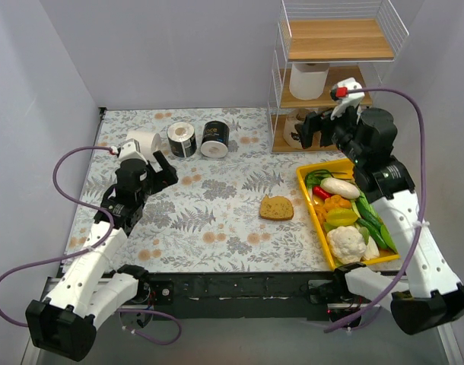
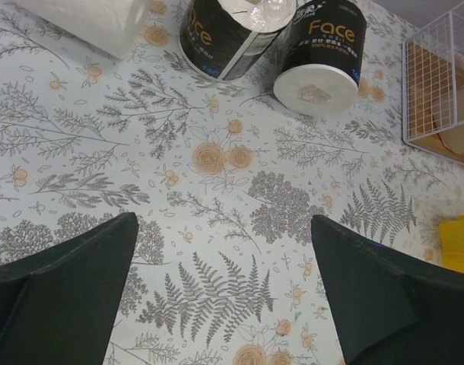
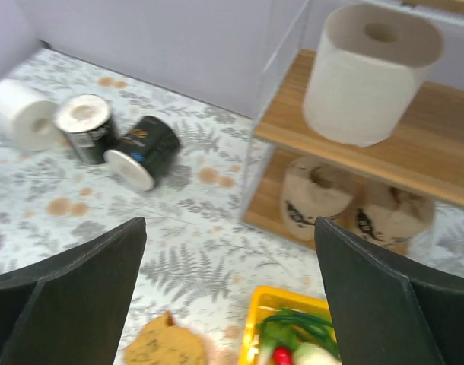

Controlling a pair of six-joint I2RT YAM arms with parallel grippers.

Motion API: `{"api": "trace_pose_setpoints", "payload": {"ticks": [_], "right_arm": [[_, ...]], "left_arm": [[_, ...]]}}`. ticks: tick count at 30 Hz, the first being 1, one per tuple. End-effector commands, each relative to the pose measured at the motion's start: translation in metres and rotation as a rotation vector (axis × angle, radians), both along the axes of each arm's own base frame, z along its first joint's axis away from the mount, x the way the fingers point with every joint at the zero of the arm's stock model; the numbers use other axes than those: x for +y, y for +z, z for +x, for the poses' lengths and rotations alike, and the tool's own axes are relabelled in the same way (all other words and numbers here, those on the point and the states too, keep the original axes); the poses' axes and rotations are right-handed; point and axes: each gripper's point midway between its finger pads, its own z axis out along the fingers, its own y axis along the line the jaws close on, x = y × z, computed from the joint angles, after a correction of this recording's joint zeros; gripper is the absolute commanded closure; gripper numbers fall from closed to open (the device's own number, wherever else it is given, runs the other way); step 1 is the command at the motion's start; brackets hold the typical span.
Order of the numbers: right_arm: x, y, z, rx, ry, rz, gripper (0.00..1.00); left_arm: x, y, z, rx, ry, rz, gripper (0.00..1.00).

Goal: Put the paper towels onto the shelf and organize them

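Note:
The shelf [image 1: 335,46] stands at the back right. One white paper towel roll [image 1: 309,81] stands on its middle board, and two tan printed rolls [image 3: 316,194] [image 3: 388,217] sit on the bottom board. On the table at the back left lie a white roll [image 1: 143,141], an upright black roll [image 1: 182,139] and a black roll on its side [image 1: 214,139]. My left gripper [image 1: 165,169] is open and empty, just in front of these three rolls [image 2: 228,34]. My right gripper [image 1: 314,131] is open and empty in front of the shelf's bottom tier.
A yellow tray [image 1: 316,220] of vegetables lies at the right, under my right arm. A brown bread slice [image 1: 276,207] lies on the floral cloth near the middle. Grey walls close the back and both sides. The shelf's top board is bare.

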Motion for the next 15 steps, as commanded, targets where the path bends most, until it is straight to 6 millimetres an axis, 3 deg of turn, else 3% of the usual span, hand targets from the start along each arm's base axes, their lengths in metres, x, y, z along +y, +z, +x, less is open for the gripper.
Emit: {"api": "trace_pose_setpoints", "payload": {"ticks": [1, 2, 3, 4, 5, 6, 7, 8, 10, 11, 13, 14, 15], "right_arm": [[0.025, 0.008, -0.044, 0.039, 0.140, 0.248, 0.01], [0.026, 0.007, -0.050, 0.053, 0.147, 0.278, 0.01], [0.028, 0.010, -0.063, 0.067, 0.173, 0.322, 0.02], [0.031, 0.000, -0.068, 0.093, 0.190, 0.326, 0.01], [0.033, -0.004, -0.073, 0.104, 0.209, 0.329, 0.01], [0.033, -0.003, -0.081, 0.096, 0.224, 0.337, 0.01], [0.033, -0.007, -0.084, 0.103, 0.232, 0.342, 0.01], [0.033, -0.020, -0.086, 0.127, 0.228, 0.345, 0.01], [0.029, -0.020, -0.093, 0.099, 0.218, 0.364, 0.01], [0.027, -0.031, -0.093, 0.110, 0.205, 0.363, 0.02], [0.022, -0.026, -0.098, 0.060, 0.198, 0.356, 0.01], [0.020, -0.027, -0.099, 0.051, 0.192, 0.348, 0.02], [0.018, -0.023, -0.102, 0.037, 0.192, 0.342, 0.01]], "left_arm": [[-0.012, 0.011, 0.014, -0.037, -0.039, -0.045, 0.02], [-0.009, 0.024, 0.021, -0.064, -0.026, -0.052, 0.02], [-0.007, 0.021, 0.030, -0.048, -0.018, -0.048, 0.02], [-0.005, 0.026, 0.038, -0.050, -0.010, -0.048, 0.02], [0.005, 0.044, 0.049, -0.078, 0.021, -0.052, 0.02], [0.010, 0.049, 0.057, -0.072, 0.042, -0.046, 0.02], [0.016, 0.038, 0.068, -0.028, 0.067, -0.018, 0.02], [0.036, 0.047, 0.078, -0.046, 0.154, 0.058, 0.02], [0.058, 0.033, 0.094, -0.023, 0.253, 0.163, 0.02], [0.077, 0.032, 0.096, -0.016, 0.314, 0.270, 0.02], [0.091, 0.029, 0.110, -0.014, 0.366, 0.355, 0.02], [0.099, 0.016, 0.118, 0.034, 0.384, 0.402, 0.02], [0.101, 0.023, 0.128, 0.028, 0.383, 0.406, 0.02]]}}
